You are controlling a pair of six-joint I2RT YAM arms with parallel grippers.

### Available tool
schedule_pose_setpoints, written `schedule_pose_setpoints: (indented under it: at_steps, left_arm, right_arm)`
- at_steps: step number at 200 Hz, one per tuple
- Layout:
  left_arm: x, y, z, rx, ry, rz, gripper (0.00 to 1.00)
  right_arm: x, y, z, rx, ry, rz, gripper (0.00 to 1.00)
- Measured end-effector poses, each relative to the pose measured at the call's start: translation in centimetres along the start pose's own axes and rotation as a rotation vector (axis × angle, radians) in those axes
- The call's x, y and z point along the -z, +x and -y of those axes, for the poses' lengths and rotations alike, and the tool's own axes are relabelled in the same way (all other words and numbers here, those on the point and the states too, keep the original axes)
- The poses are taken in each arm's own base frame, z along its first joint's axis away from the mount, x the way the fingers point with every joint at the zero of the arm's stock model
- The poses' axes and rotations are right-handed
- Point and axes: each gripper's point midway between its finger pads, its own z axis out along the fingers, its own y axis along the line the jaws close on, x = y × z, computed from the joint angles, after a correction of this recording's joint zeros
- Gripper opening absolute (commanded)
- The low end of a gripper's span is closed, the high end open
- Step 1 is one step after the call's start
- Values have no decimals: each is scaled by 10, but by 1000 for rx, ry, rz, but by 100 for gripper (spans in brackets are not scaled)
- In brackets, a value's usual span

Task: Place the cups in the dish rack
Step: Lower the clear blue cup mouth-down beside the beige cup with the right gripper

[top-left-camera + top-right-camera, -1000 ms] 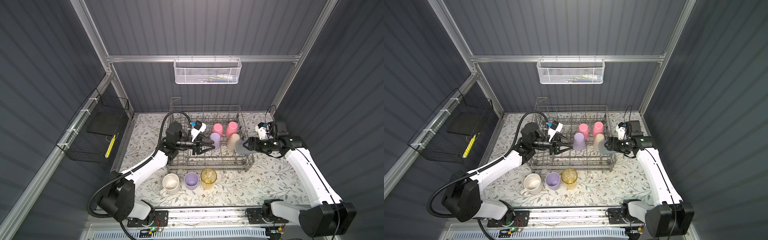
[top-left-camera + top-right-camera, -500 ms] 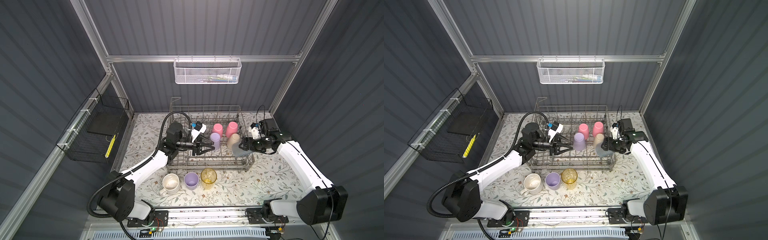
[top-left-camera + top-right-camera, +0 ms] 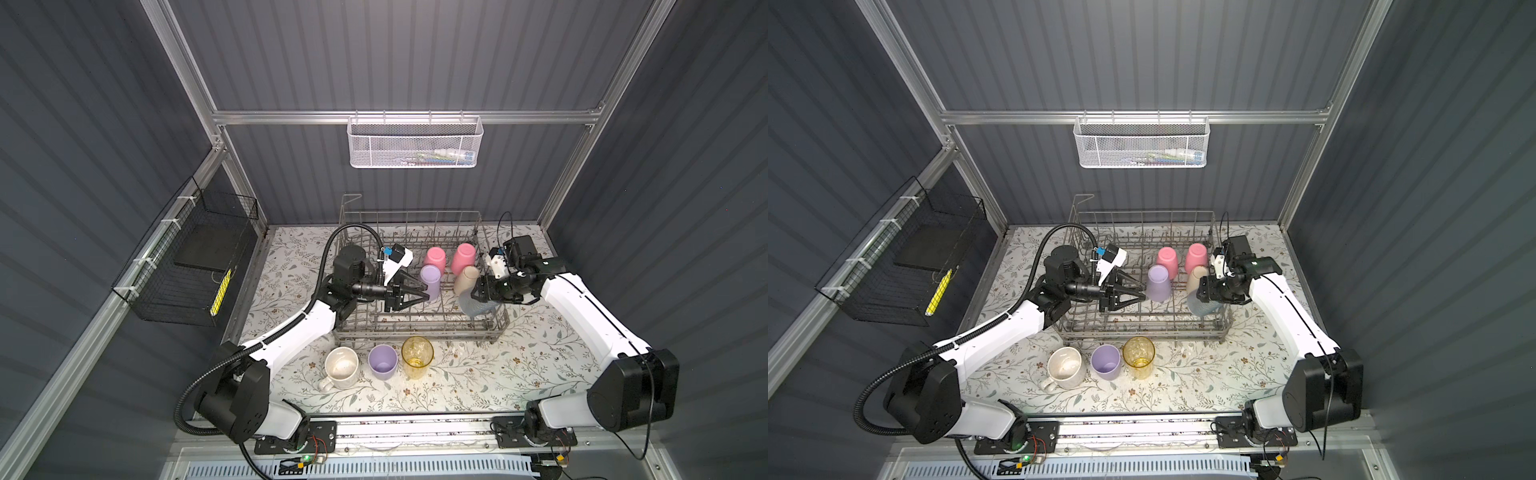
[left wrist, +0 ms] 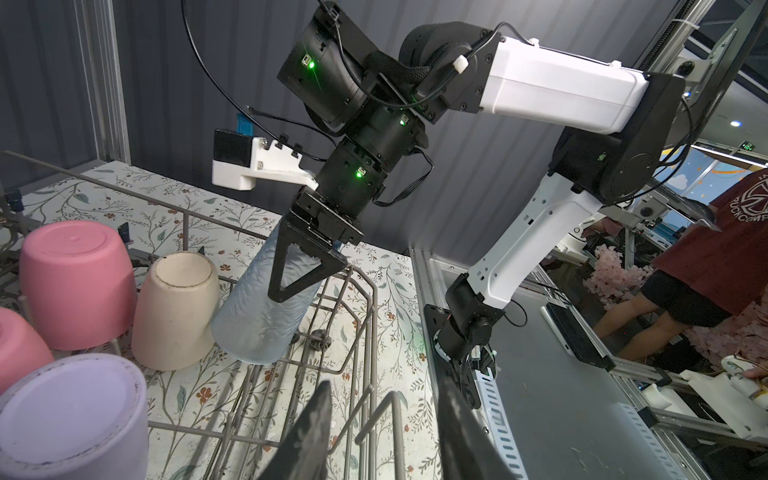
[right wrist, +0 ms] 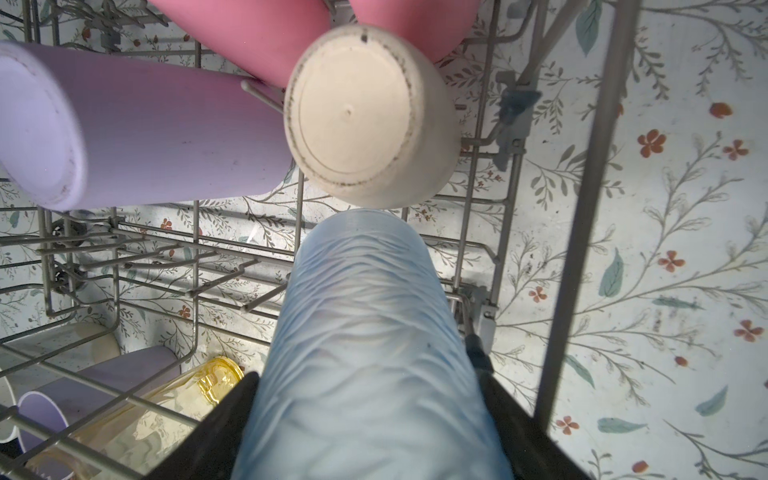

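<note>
The right gripper (image 5: 368,378) clasps the clear blue tumbler (image 5: 361,282) by its sides. Its long axis is tilted, lower end in the dish rack's (image 3: 415,332) near right corner — just near of the beige cup (image 3: 465,279). The left gripper (image 3: 426,291) is partly open, empty.

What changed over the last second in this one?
The right gripper, shut on the blue tumbler, moved left in both top views. It carried the tumbler from the right edge of the dish rack further in, beside the beige cup. Nothing was grasped or released. The left gripper stayed open by the racked lilac cup.
</note>
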Motion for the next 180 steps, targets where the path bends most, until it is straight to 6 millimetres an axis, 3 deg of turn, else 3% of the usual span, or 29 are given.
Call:
schedule_pose_setpoints:
  at_steps: [113,180]
  left_arm:
    - [0,9,-2,13,-11,-21,41]
    - [1,9,0,1,-12,-24,41]
  right_arm:
    - [-19,-2,2,45,80,-78,46]
    - [-31,-1,5,77,145,-134,59]
